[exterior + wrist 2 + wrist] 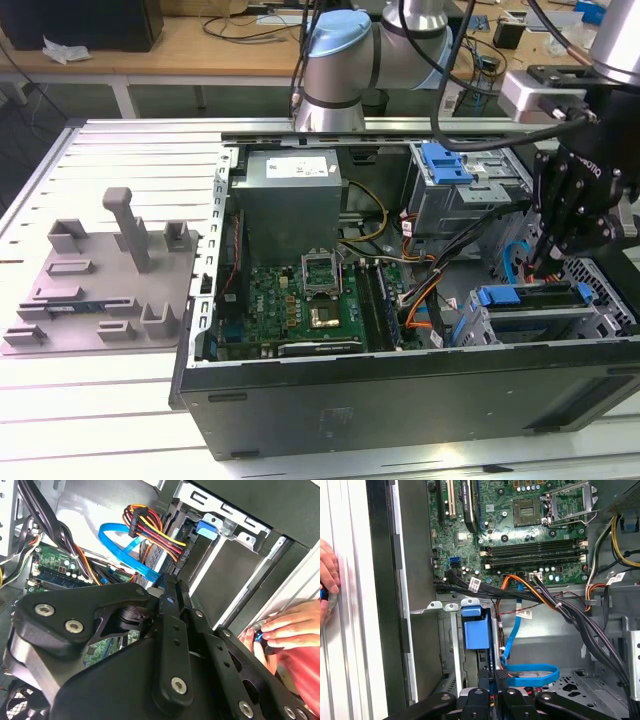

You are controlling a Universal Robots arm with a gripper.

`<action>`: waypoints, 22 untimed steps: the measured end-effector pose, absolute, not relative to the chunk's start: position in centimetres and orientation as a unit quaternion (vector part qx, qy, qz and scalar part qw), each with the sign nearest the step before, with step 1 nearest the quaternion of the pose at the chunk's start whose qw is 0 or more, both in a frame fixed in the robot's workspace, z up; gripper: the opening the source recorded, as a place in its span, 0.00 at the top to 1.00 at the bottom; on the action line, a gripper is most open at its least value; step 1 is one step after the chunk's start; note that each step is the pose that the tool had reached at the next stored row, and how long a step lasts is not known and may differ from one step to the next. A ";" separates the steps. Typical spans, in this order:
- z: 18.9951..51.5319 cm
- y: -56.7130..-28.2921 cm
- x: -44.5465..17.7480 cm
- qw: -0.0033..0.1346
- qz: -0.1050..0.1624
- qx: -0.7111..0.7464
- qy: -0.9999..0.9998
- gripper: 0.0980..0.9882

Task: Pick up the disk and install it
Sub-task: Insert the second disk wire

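Gripper (548, 262) over the drive cage (530, 315)

Its jaws stood drawn nearly together in the first wrist view, holding a cable connector above the disk (493, 672) slotted in the cage beside the blue latch (476, 629).

Beside the drive cage (530, 315), on the motherboard (300, 300) side, cables (440, 270) crowd the passage; the gripper (548, 262) hangs just above the cage. A person's hand (327, 587) rests outside the case wall (382, 605), apart from the cage
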State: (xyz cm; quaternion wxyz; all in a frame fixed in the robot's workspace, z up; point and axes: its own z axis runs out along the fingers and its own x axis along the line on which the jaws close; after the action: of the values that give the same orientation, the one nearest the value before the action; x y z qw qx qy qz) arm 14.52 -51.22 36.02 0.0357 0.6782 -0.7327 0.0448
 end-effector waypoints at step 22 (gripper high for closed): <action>35.7 -52.1 14.4 0.015 0.030 0.679 -0.734 0.93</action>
State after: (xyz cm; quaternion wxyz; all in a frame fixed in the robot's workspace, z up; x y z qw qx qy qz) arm 14.42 -52.06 35.68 0.0151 0.6789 -0.7335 0.0300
